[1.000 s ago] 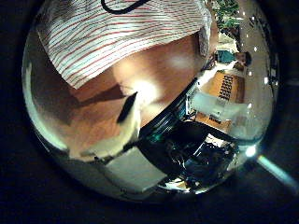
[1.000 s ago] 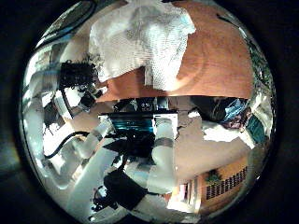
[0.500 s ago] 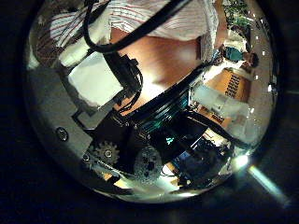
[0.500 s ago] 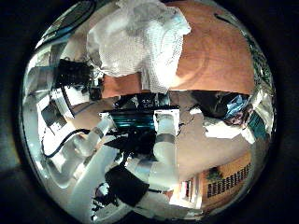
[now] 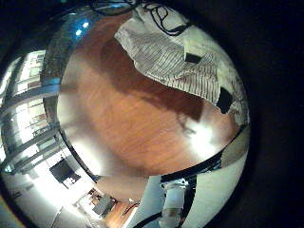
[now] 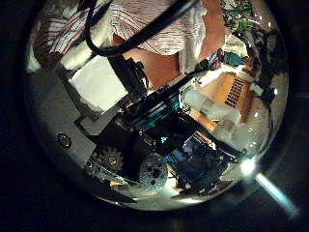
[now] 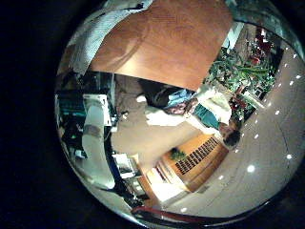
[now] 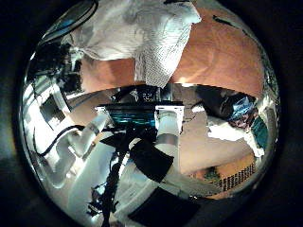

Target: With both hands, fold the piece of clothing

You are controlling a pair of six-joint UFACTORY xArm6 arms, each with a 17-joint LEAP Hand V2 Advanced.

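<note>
The striped garment (image 5: 176, 55) lies spread on the wooden table (image 5: 123, 114), with one edge beside the fingers (image 5: 225, 98) of my left hand. In the left thumb side view my left hand (image 6: 97, 87) is curled in front of the palm, and the garment (image 6: 145, 21) runs up against its fingertips. The garment (image 8: 142, 38) fills much of the right thumb side view, close to that palm, with one corner drooping over the table (image 8: 222, 57). The right little finger side view catches only a strip of cloth (image 7: 95, 38) beside the table (image 7: 172, 38). Right hand fingers show low in the right thumb side view.
The table's near edge (image 8: 123, 92) runs just below the garment, and the floor drops away beyond it. A bare stretch of tabletop (image 5: 104, 133) lies beside the garment on the left hand's side.
The left hand's fingers have curled into view in front of its palm and stayed there. The garment has grown larger in the right thumb side view.
</note>
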